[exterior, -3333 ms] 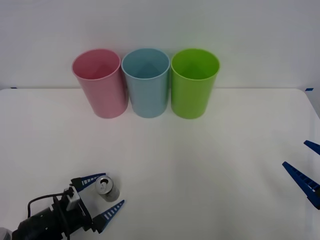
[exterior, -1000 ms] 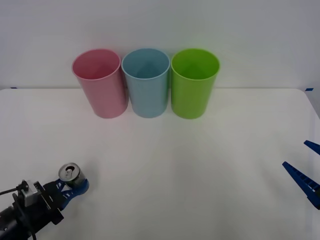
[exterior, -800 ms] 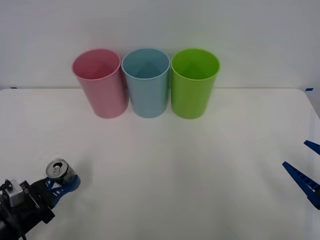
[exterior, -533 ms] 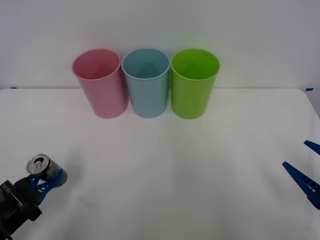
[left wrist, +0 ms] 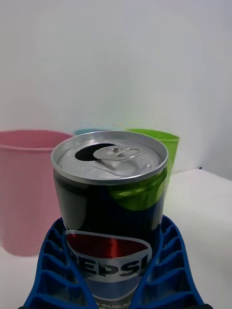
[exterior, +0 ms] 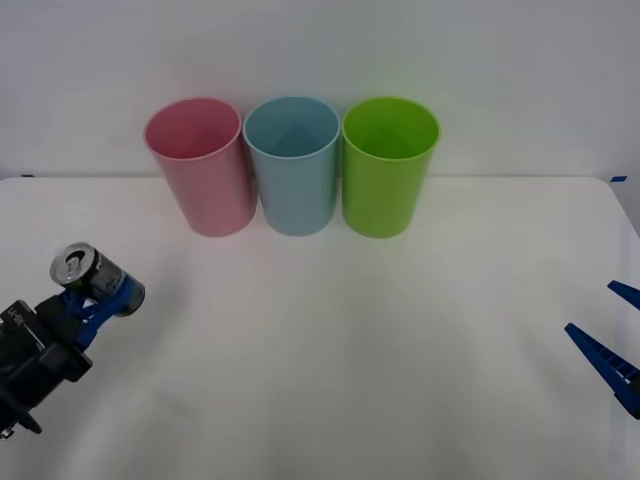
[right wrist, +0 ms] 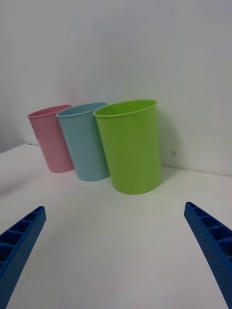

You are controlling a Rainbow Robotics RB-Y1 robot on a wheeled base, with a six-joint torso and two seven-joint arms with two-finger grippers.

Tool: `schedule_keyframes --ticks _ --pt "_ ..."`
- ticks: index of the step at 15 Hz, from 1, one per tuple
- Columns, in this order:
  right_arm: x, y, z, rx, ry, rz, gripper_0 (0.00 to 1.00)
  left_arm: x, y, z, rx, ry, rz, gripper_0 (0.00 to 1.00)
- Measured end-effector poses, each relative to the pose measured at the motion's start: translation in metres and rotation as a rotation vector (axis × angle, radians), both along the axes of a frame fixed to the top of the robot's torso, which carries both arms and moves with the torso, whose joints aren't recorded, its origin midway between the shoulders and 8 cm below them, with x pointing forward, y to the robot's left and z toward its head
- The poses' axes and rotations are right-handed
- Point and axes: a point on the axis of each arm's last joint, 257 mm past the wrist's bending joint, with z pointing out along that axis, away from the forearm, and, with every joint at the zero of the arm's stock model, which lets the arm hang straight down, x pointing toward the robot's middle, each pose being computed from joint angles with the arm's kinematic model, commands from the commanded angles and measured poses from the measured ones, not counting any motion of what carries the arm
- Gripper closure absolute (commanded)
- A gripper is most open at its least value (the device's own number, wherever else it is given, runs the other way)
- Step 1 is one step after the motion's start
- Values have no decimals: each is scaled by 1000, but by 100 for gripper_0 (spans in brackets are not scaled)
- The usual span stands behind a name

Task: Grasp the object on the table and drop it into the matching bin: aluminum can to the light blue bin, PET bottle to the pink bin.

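Front view: my left gripper [exterior: 100, 298], clamped on the small silver aluminum can [exterior: 92, 277], has lifted it off the white table [exterior: 400, 350]; the light blue plastic bin [exterior: 293, 165] is next. Right gripper [exterior: 612, 345] idles wide. Left wrist view: can upright, seated firmly.

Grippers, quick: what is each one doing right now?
Left gripper: closed on the aluminum can, lifted at the table's left side.
Right gripper: open, holding nothing.
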Motion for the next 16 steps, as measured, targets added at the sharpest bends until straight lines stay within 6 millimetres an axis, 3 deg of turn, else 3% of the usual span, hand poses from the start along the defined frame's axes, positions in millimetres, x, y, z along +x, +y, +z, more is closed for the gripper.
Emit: schedule_keyframes --ticks 4,10,16 --pt "0 0 0 0 0 0 0 18 -19 32 -27 -2 5 100" --pt "0 0 0 0 0 0 0 50 -47 55 -31 -15 7 100" --pt "0 0 0 0 0 0 0 86 -70 96 -61 -13 -29 100"
